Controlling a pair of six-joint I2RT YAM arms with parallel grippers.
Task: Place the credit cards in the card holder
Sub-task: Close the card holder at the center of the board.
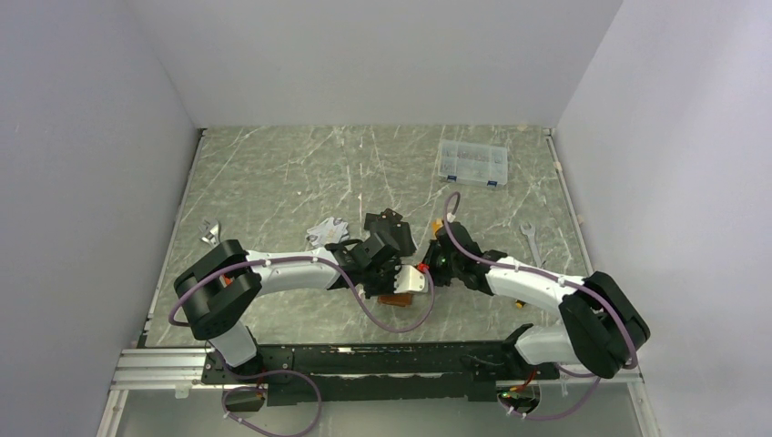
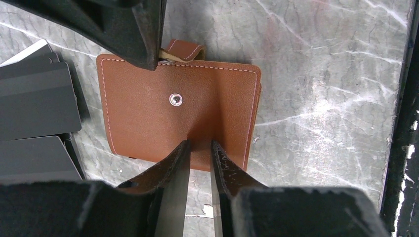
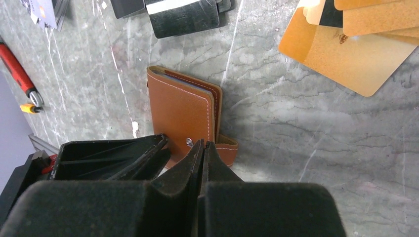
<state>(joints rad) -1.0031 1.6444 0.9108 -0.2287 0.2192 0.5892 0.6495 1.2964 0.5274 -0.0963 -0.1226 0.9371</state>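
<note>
The big grey-green stone table point(image 1: 273, 173) holds everything. The small brown card holder point(image 2: 148, 108) lies folded on it near the middle, under the two arms that bend in over it. The left gripper point(image 2: 200, 143) comes at the card holder from the edge opposite its snap tab point(image 2: 185, 49). Its jaws stand a little way apart with that edge between them, and I cannot tell if they squeeze the leather or only sit around it. The right gripper point(image 3: 203, 144) touches the card holder at the tab edge. Its jaws are pressed tight together, and I cannot tell if any bit of the flap is caught in them. A clear plastic box point(image 1: 472, 164) sits well apart from the card holder, toward the back wall and to the right. The credit cards lie in loose piles around the card holder. The black cards point(image 2: 37, 101) are just beside it, the orange-gold cards point(image 3: 356, 54) are near it on the side away from the arm bases, and the silver cards point(image 1: 326, 232) are farther off, back and to the left. One wrench point(image 1: 530, 241) lies well to the right of the card holder, and another wrench point(image 1: 211, 232) lies well to the left. A tiny shiny snap stud point(image 2: 175, 99) sits on the card holder's cover.
</note>
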